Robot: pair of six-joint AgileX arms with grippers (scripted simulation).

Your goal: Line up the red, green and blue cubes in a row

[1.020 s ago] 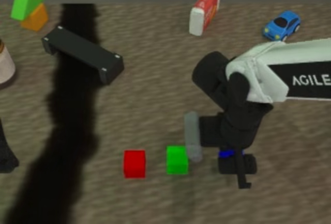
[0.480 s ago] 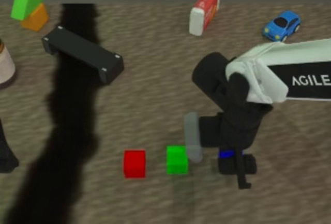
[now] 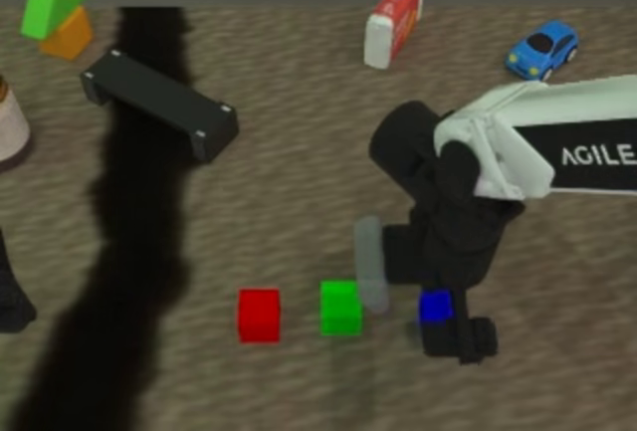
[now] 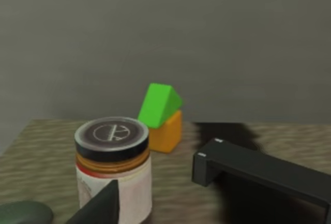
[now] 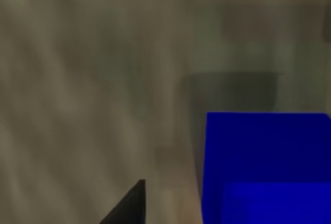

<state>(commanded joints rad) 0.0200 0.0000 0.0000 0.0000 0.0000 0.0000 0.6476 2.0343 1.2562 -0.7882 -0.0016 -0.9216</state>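
Note:
The red cube (image 3: 259,314), the green cube (image 3: 340,308) and the blue cube (image 3: 435,306) rest on the table in a left-to-right row near the front. My right gripper (image 3: 453,331) hovers at the blue cube's right front corner, open and holding nothing. In the right wrist view the blue cube (image 5: 266,167) sits on the table, and one dark fingertip (image 5: 132,206) stands apart from it with bare table between them. My left arm (image 3: 10,297) is parked at the table's left edge, its gripper open.
A black bridge-shaped block (image 3: 159,103) and a green wedge on an orange block (image 3: 55,15) lie at the back left. A jar (image 3: 8,122) stands at the left edge, with a red-and-white box (image 3: 394,18) and a blue toy car (image 3: 542,49) at the back right.
My right gripper has opened and let go of the blue cube, which now shows on the table to the right of the green cube. The left arm has not moved.

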